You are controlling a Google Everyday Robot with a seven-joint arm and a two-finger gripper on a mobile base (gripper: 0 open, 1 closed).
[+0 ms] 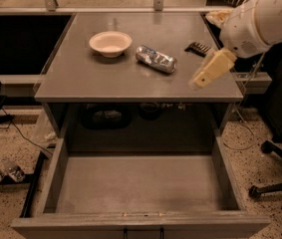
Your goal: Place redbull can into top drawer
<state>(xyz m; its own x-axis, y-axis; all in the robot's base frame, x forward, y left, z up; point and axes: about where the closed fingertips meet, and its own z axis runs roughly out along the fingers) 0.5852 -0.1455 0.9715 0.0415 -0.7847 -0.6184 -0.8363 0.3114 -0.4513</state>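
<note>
The redbull can lies on its side on the grey table top, just right of the bowl. The top drawer is pulled fully open below the table, its grey floor bare. My gripper hangs from the white arm at the right, over the table's right front part, to the right of the can and a little nearer. It does not touch the can.
A white bowl stands on the table left of the can. A dark ribbed bar lies at the table's right edge. An office chair base stands at the right. Plastic bottles lie on the floor left.
</note>
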